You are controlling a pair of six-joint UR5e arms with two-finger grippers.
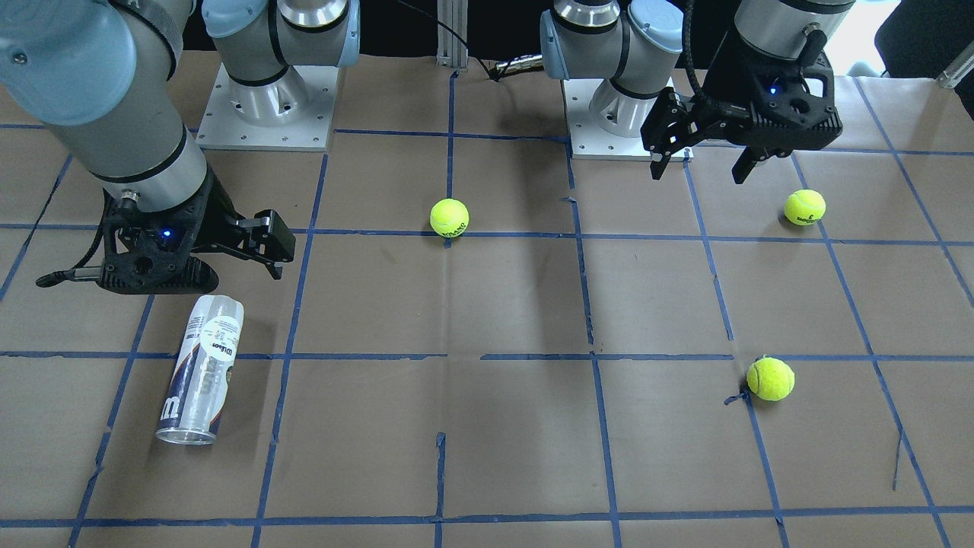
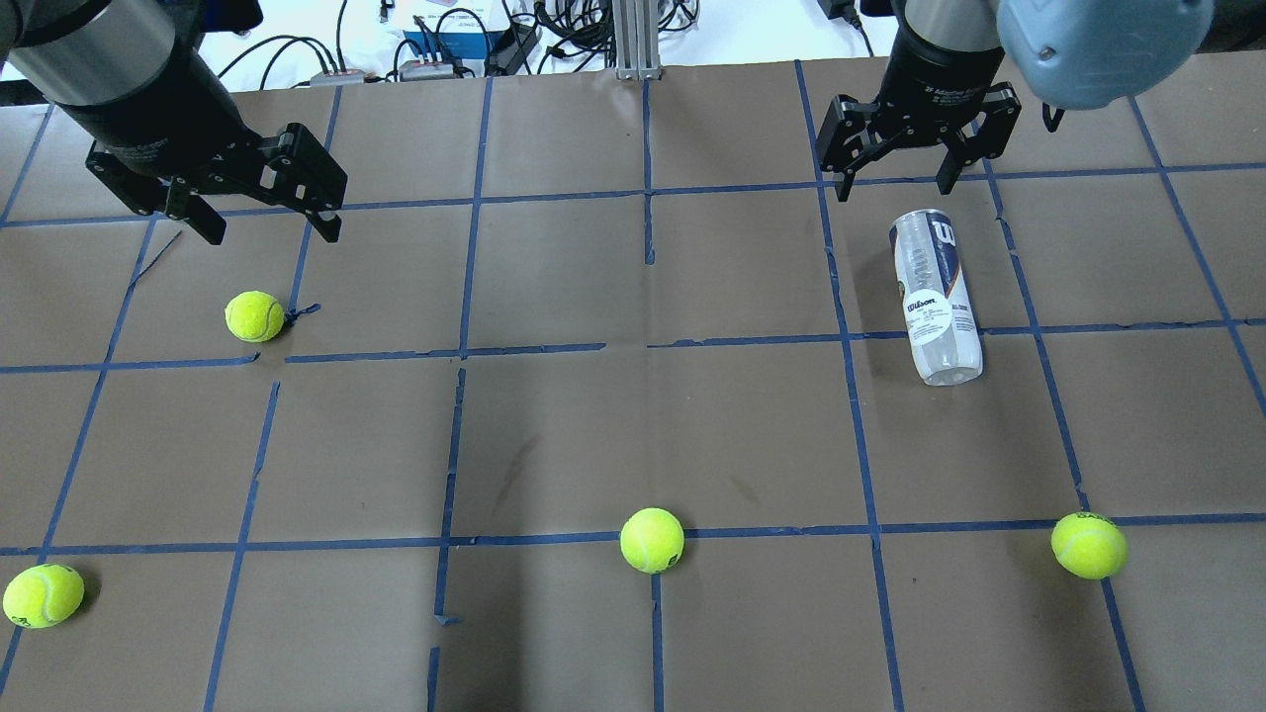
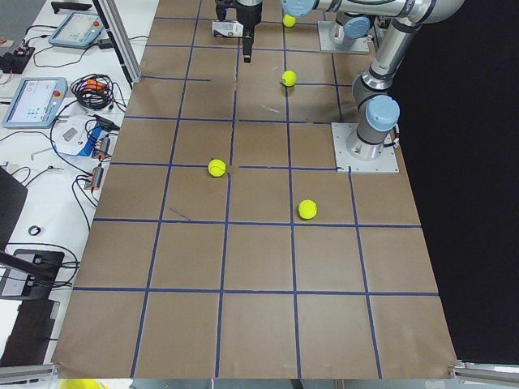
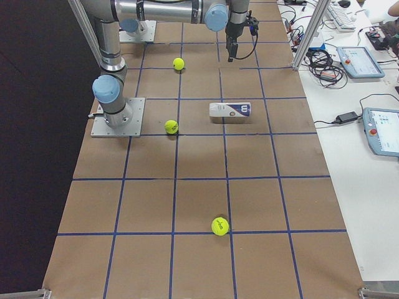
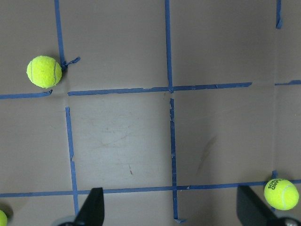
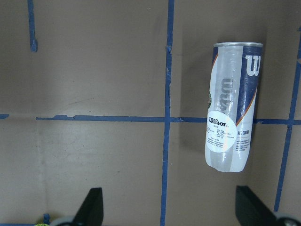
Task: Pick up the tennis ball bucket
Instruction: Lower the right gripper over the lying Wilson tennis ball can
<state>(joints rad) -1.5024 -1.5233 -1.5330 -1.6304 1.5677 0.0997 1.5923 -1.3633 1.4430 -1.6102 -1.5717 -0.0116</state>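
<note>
The tennis ball bucket [image 2: 936, 297] is a clear can with a white and navy Wilson label. It lies on its side on the brown table, its silver rim pointing away from the robot. It also shows in the front view [image 1: 202, 369], the right wrist view [image 6: 233, 108] and the right side view [image 4: 230, 110]. My right gripper [image 2: 898, 186] is open and empty, hovering above the table near the can's end closer to me, not touching it [image 1: 236, 259]. My left gripper [image 2: 272, 227] is open and empty, hovering far from the can [image 1: 700, 171].
Several yellow-green tennis balls lie loose on the table: one [image 2: 254, 316] near the left gripper, one [image 2: 652, 540] at the near middle, one [image 2: 1088, 545] near right, one [image 2: 44, 595] near left. Blue tape lines grid the table. Cables and controllers lie beyond the far edge.
</note>
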